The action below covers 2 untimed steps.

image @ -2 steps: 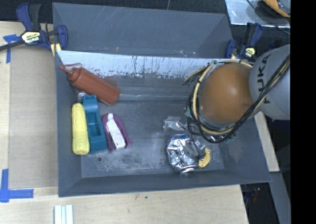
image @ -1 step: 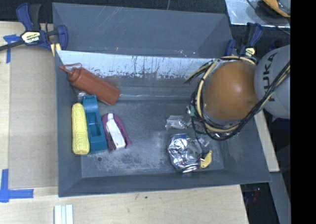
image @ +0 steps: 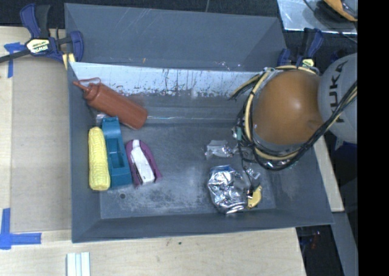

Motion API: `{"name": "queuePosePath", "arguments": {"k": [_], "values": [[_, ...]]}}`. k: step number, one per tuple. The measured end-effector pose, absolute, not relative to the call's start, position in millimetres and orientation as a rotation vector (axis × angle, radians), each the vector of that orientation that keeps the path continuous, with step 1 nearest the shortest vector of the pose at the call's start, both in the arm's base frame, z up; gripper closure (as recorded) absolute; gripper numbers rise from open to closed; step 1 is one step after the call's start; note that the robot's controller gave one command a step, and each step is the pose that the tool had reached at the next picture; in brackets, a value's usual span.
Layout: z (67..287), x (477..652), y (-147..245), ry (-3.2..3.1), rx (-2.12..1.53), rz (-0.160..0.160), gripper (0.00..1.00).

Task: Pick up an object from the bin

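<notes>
Orange wrist cover (image: 285, 107) beside crumpled foil ball (image: 226, 191), fingers' (image: 250, 182) state unclear.

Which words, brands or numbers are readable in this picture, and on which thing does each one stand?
"UK": big dark letters on the white robot arm; the rest of the word is hidden.
On the white and purple packet, any print is too blurred to read.
No readable text on the other things in the bin.

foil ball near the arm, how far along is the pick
Done: nothing lifted yet; the crumpled foil ball lies on the bin floor, front right. In hand: the gripper hangs low right beside it. Left: grasping a thing and lifting it out.
</notes>
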<state>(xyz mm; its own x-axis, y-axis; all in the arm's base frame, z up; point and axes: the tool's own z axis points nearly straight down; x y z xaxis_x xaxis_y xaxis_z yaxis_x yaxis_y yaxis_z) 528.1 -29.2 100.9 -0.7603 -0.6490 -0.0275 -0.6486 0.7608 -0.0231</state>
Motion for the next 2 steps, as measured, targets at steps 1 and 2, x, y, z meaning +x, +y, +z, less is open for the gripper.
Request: {"name": "queuePosePath", "arguments": {"k": [1,2], "values": [[82,509.1,-20,2.75,-1.438,-0.031,0.0],[71,549.0,-18,2.757,-1.411,-0.033,0.0]]}}
